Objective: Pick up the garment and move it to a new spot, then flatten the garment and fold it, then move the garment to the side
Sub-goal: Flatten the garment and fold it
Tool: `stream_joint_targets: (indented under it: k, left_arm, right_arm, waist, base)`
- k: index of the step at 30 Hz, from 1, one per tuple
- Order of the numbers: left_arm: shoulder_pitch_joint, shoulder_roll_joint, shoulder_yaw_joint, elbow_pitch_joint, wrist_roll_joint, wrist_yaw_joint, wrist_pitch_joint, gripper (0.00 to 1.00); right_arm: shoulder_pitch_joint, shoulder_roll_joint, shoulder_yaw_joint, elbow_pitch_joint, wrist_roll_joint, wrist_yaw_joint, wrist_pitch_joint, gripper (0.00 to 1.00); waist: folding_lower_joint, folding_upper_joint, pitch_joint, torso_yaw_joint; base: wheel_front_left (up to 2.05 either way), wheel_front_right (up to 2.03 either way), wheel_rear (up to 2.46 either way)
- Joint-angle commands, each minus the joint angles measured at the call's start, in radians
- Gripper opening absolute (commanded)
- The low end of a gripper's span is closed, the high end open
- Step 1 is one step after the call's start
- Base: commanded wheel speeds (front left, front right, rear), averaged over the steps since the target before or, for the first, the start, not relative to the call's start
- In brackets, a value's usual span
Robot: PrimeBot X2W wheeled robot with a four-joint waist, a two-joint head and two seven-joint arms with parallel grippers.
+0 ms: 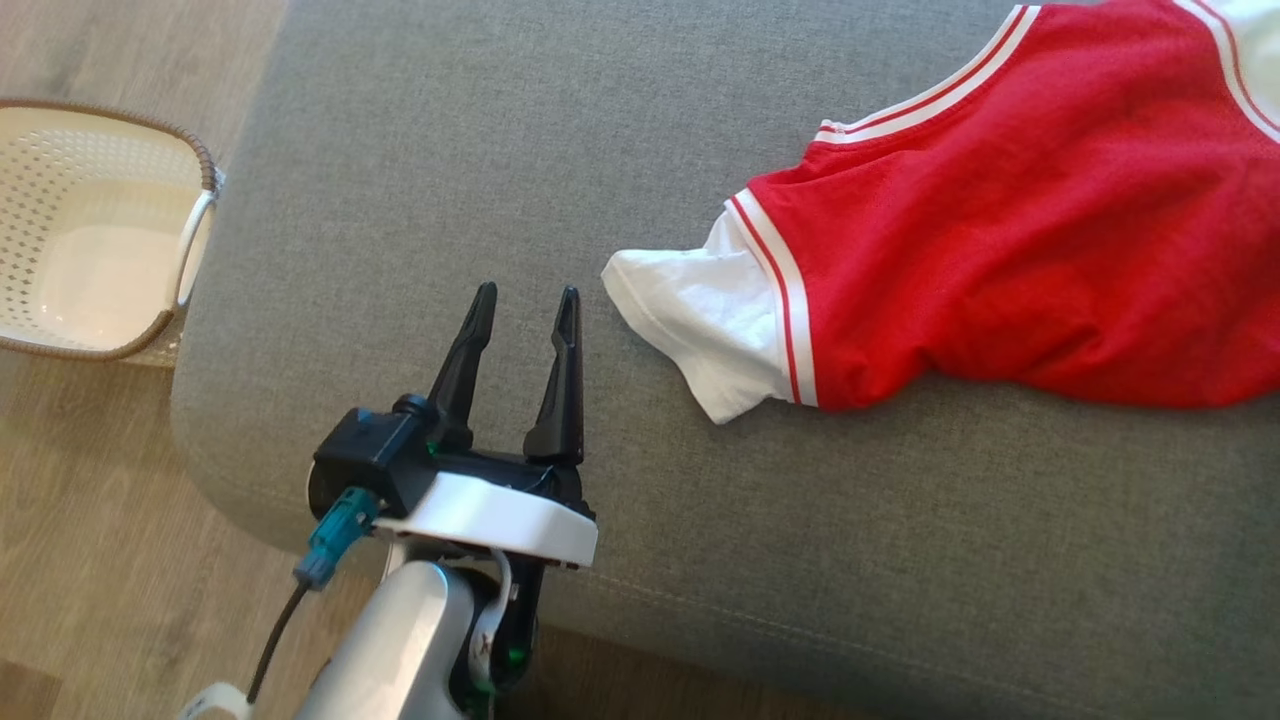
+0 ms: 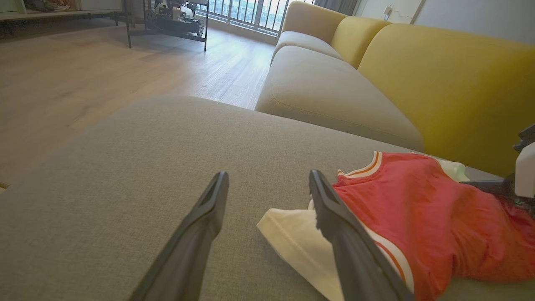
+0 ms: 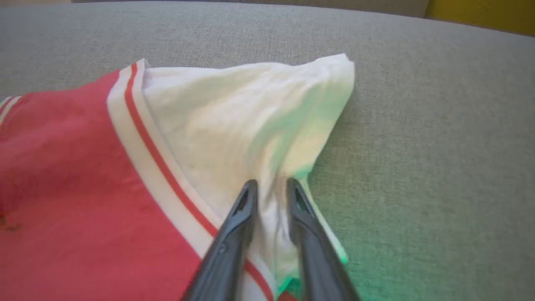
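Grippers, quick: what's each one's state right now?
Left gripper: open, holding nothing.
Right gripper: closing on the white sleeve of the garment.

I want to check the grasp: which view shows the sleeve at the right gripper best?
The right wrist view: the white sleeve lies close up, a fold of it between the fingers of the right gripper. The head view catches just its corner; the left wrist view a pale sliver beyond the red body.
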Motion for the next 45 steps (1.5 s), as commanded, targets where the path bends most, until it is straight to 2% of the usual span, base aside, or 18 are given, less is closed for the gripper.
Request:
stream_joint_targets:
  k: [1,7,12,13,19,21,23,26,30,35,40,45]
  left_arm:
    - [-0.033,0.003,0.029,-0.035,0.001,0.009,-0.005,1.0]
    - [-0.026,0.003,0.039,-0.021,0.008,0.003,-0.005,1.0]
    - [-0.006,0.003,0.053,-0.009,0.011,-0.009,-0.005,1.0]
    - [-0.006,0.003,0.053,-0.009,0.011,-0.009,-0.005,1.0]
    - [0.029,0.003,0.056,-0.006,0.003,-0.019,-0.005,1.0]
    - [0.041,0.003,0.056,-0.009,0.0,-0.02,-0.005,1.0]
    - [0.055,0.003,0.065,-0.012,0.0,-0.019,-0.005,1.0]
    - [0.075,0.003,0.078,-0.014,0.003,-0.022,-0.005,1.0]
    - [0.096,0.003,0.093,-0.013,0.008,-0.026,-0.005,1.0]
    - [0.099,0.003,0.099,-0.013,0.01,-0.026,-0.005,1.0]
    - [0.092,0.003,0.098,-0.008,0.013,-0.029,-0.005,1.0]
    - [0.092,0.003,0.1,-0.001,0.013,-0.029,-0.005,1.0]
  right_arm:
    - [-0.007,0.012,0.028,-0.014,0.017,0.0,-0.019,0.0]
    - [-0.036,0.003,0.046,-0.048,0.059,0.0,-0.169,0.0]
    - [-0.095,-0.025,0.014,-0.067,0.087,0.0,-0.305,0.0]
    - [-0.095,-0.025,0.014,-0.067,0.087,0.0,-0.305,0.0]
    - [-0.225,-0.084,-0.104,-0.075,0.015,0.0,-0.491,0.0]
    - [-0.262,-0.071,-0.132,-0.1,-0.035,0.0,-0.507,0.0]
    - [-0.281,-0.018,-0.122,-0.138,-0.074,0.0,-0.512,0.0]
    - [-0.267,0.075,-0.054,-0.238,-0.092,0.0,-0.513,0.0]
    - [-0.15,0.195,0.092,-0.33,-0.061,0.0,-0.513,0.0]
    - [0.041,0.305,0.288,-0.341,-0.011,0.0,-0.51,0.0]
    - [0.218,0.372,0.525,-0.344,0.084,0.0,-0.477,0.0]
    - [0.334,0.389,0.76,-0.451,0.239,0.0,-0.436,0.0]
  waist:
    - [0.0,0.0,-0.003,-0.005]
    - [0.0,0.0,-0.041,-0.025]
    - [0.0,0.0,-0.101,-0.041]
    - [0.0,0.0,-0.101,-0.041]
    - [0.0,0.0,-0.171,-0.037]
    - [0.0,0.0,-0.19,-0.029]
    - [0.0,0.0,-0.205,-0.026]
    - [0.0,0.0,-0.218,-0.025]
    - [0.0,0.0,-0.233,-0.03]
    - [0.0,0.0,-0.236,-0.033]
    - [0.0,0.0,-0.24,-0.033]
    - [0.0,0.0,-0.251,-0.042]
  base:
    - [0.0,0.0,0.0]
    - [0.0,0.0,0.0]
    - [0.0,0.0,0.0]
    - [0.0,0.0,0.0]
    - [0.0,0.0,0.0]
    - [0.0,0.0,0.0]
    - [0.0,0.0,0.0]
    - [0.0,0.0,0.0]
    - [0.0,0.0,0.0]
    - [0.0,0.0,0.0]
    - [0.0,0.0,0.0]
    - [0.0,0.0,0.0]
